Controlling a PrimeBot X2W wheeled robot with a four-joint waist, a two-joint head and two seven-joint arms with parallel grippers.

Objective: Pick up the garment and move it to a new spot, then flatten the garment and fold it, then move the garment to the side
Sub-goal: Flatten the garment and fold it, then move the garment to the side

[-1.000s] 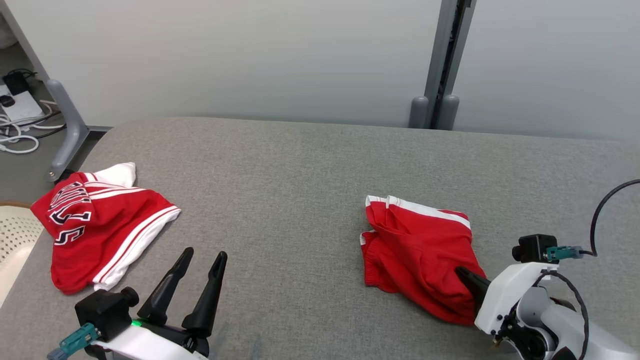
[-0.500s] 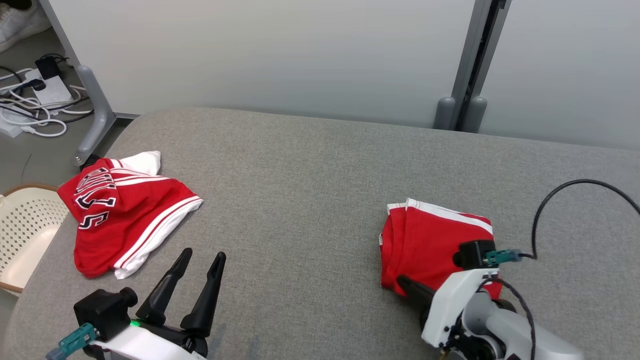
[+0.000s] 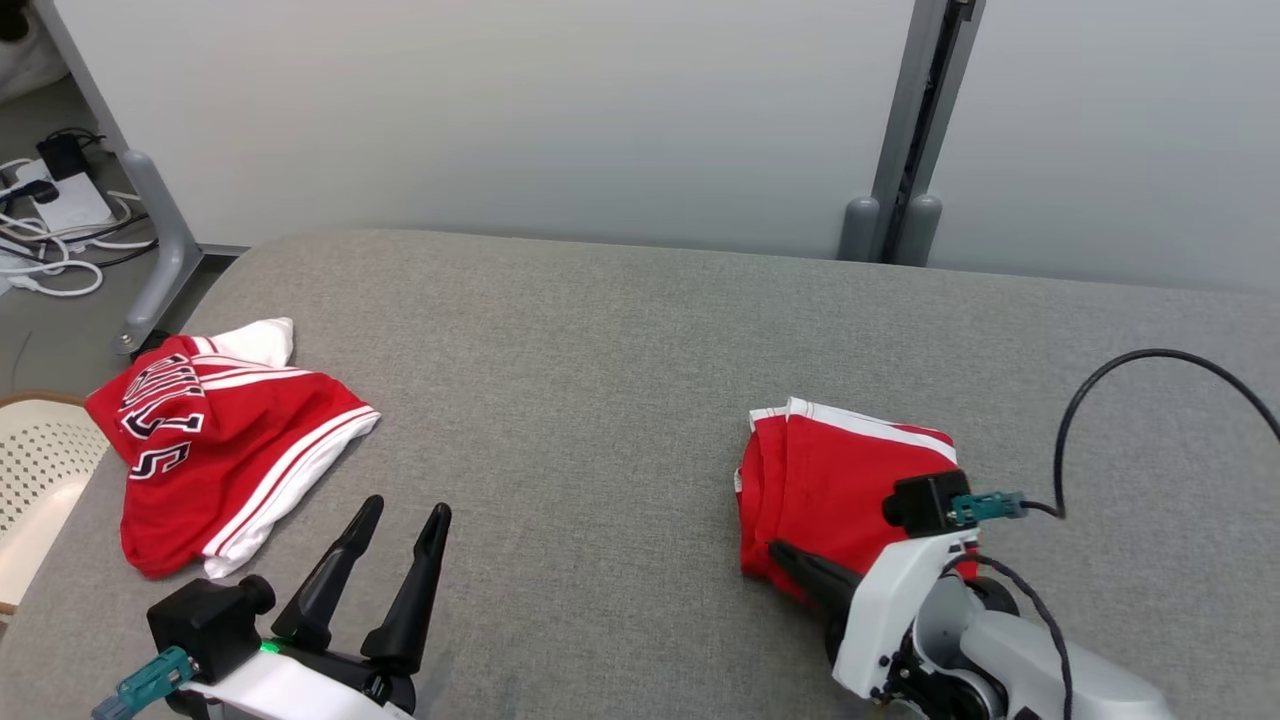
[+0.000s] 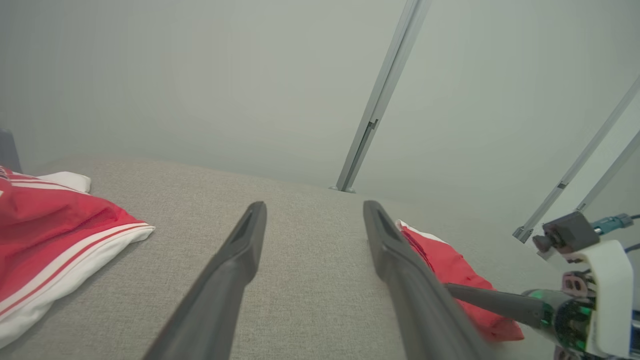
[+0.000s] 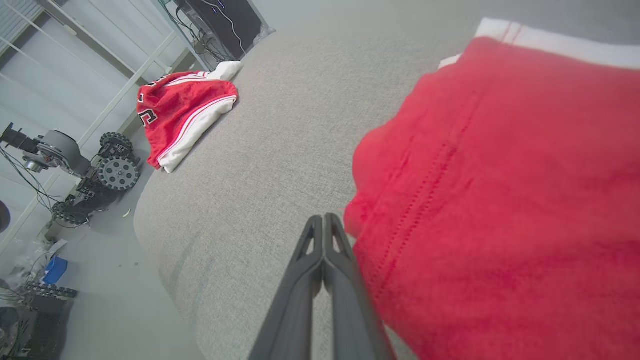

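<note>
A folded red garment (image 3: 840, 480) with a white band lies on the right half of the grey table (image 3: 600, 340). My right gripper (image 3: 785, 553) is shut, and its fingers lie against the garment's near left corner. In the right wrist view the shut fingers (image 5: 325, 230) press together beside the red cloth (image 5: 500, 200) with nothing between them. My left gripper (image 3: 405, 510) hovers open at the near left, its fingers (image 4: 250, 235) spread over bare table. From the left wrist view, the folded garment (image 4: 445, 260) lies to the right of it.
A second red garment (image 3: 210, 440) with white stripes and lettering lies crumpled at the table's left edge. A white perforated basket (image 3: 40, 470) stands beside that edge. Cables and a power strip (image 3: 50, 220) lie on the floor at the back left. A grey partition post (image 3: 900, 200) rises behind the table.
My right gripper swept left across the garment, from its near right corner to its near left one. The garment now lies narrower and more squared. The head camera also shifted.
</note>
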